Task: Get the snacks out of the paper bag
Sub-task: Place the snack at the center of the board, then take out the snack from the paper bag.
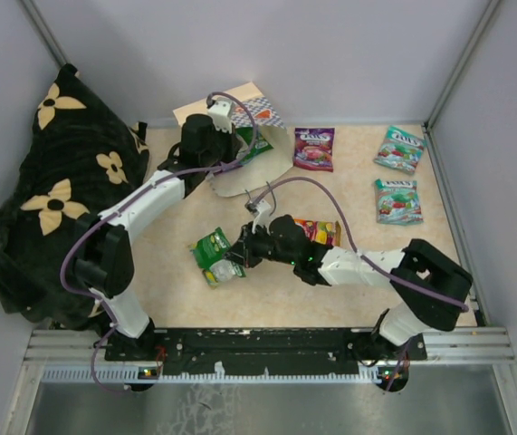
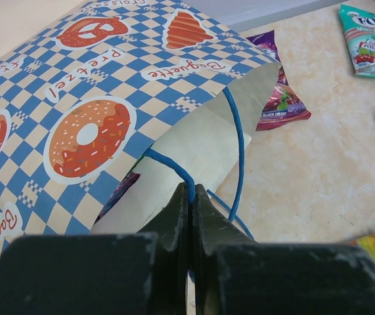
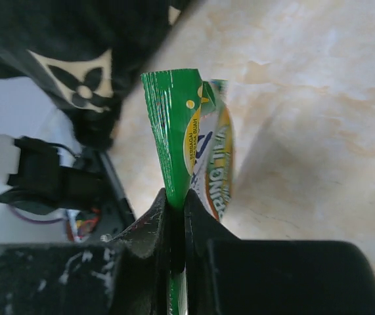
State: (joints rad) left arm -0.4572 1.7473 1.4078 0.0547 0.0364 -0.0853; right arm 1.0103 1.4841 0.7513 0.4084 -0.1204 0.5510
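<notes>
The paper bag (image 1: pixel 265 116) lies on its side at the back centre, mouth toward the table middle. My left gripper (image 1: pixel 237 145) is shut on its blue cord handle (image 2: pixel 190 190) and holds the mouth (image 2: pixel 200 141) up; a purple pouch (image 2: pixel 117 191) shows inside. My right gripper (image 1: pixel 240 255) is shut on the edge of a green snack pouch (image 1: pixel 215 255), which stands up between the fingers in the right wrist view (image 3: pixel 174 131). On the table lie a purple pouch (image 1: pixel 314 148), two teal pouches (image 1: pixel 399 149) (image 1: pixel 396 200) and an orange-red pouch (image 1: pixel 322 232) partly under the right arm.
A black cloth with cream flowers (image 1: pixel 59 181) is heaped at the left wall. Grey walls and metal posts close in the back and sides. The arm bases sit on a rail (image 1: pixel 267 349) at the near edge.
</notes>
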